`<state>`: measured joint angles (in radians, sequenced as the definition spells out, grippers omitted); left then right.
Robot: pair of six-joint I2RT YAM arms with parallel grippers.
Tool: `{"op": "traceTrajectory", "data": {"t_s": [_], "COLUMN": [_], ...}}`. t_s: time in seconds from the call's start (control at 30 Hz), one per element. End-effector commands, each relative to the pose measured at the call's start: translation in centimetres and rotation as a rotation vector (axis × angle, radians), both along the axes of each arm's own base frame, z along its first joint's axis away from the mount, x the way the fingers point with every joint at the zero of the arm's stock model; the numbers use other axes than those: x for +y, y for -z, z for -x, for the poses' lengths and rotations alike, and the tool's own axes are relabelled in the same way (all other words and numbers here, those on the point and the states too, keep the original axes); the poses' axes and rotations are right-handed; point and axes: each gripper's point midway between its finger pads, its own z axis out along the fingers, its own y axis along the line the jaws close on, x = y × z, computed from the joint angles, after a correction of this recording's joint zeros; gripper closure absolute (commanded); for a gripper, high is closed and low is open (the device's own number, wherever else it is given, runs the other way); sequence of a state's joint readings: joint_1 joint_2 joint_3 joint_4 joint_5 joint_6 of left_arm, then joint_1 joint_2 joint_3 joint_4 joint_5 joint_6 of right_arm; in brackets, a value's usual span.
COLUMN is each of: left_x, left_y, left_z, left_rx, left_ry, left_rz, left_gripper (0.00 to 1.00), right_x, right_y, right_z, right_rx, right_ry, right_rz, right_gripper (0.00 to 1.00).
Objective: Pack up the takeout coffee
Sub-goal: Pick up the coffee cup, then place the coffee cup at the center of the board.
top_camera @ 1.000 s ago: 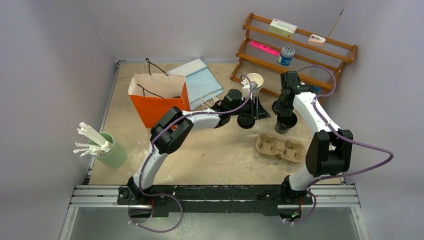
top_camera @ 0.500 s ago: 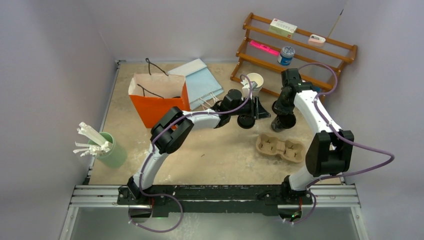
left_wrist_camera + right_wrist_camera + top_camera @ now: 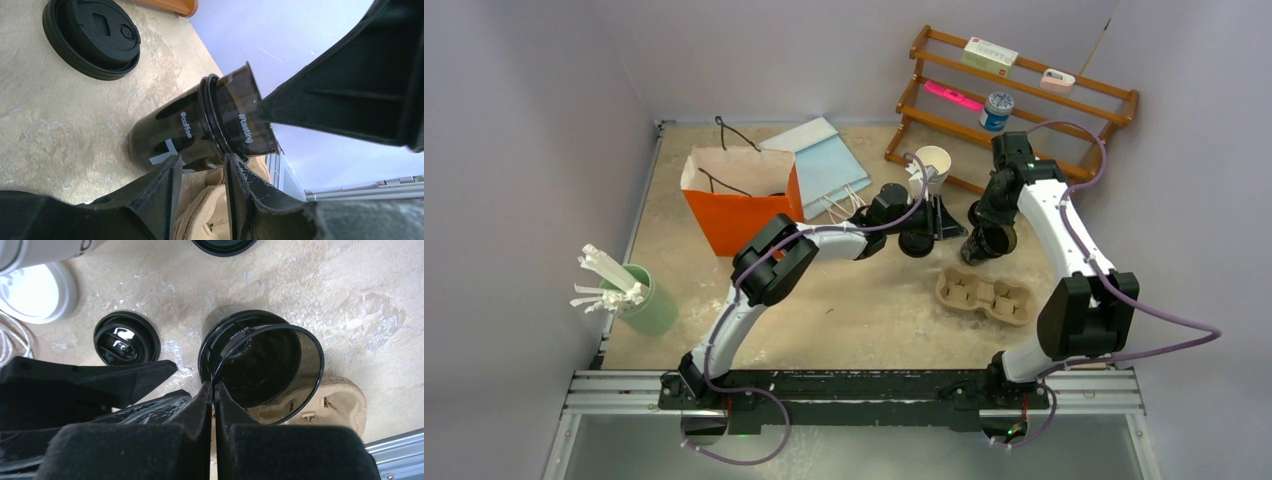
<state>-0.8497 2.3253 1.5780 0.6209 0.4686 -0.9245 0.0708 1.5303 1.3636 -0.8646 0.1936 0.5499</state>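
Rim of upper black cup (image 3: 270, 365) sits in right jaws (nested, tilted).

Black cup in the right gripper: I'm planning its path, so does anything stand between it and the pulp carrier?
Nothing visible does. The right gripper pinches the rim of the black cup, which sits partly nested in a lower cup. The pulp carrier lies just beside them, its wells empty.
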Motion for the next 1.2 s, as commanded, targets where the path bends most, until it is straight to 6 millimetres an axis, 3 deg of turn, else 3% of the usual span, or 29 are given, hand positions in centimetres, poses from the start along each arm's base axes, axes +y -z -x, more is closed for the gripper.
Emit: {"op": "traceTrajectory", "data": {"t_s": [0.0, 0.3, 0.5, 0.67, 0.77, 0.9, 1.07, 1.17], "left_x": [-1.2, 0.5, 2.2, 4.4, 6.2, 9.7, 16.6, 21.7], "left_y": [-2.1, -2.7, -4.2, -6.3, -7.8, -9.7, -11.8, -11.8], "left_z": [0.4, 0.6, 0.6, 0.7, 1.1, 1.7, 3.4, 4.6], "left_rx": [-0.03, -0.047, -0.093, -0.136, -0.186, -0.227, -0.278, -0.255], "left_ry": [0.025, -0.032, -0.08, -0.111, -0.125, -0.17, -0.286, -0.389], "left_rz": [0.079, 0.042, -0.008, -0.048, -0.102, -0.187, -0.358, -0.472], "left_gripper": [0.61, 0.62, 0.61, 0.61, 0.61, 0.6, 0.55, 0.45], "right_x": [-0.3, -0.3, -1.0, 0.1, 1.9, 6.6, 12.5, 15.3], "right_y": [-2.2, -5.2, -8.1, -11.1, -12.7, -14.2, -12.9, -11.8], "right_z": [-0.6, -0.7, -0.2, 0.3, 1.0, 2.1, 4.2, 5.3], "right_rx": [-0.042, -0.078, -0.104, -0.151, -0.167, -0.227, -0.228, -0.246], "right_ry": [0.012, 0.003, 0.013, -0.043, -0.107, -0.218, -0.348, -0.41], "right_rz": [0.003, 0.009, 0.046, 0.019, 0.024, -0.017, -0.084, -0.091], "right_gripper": [1.0, 1.0, 1.0, 1.0, 1.0, 1.0, 1.0, 1.0]}}
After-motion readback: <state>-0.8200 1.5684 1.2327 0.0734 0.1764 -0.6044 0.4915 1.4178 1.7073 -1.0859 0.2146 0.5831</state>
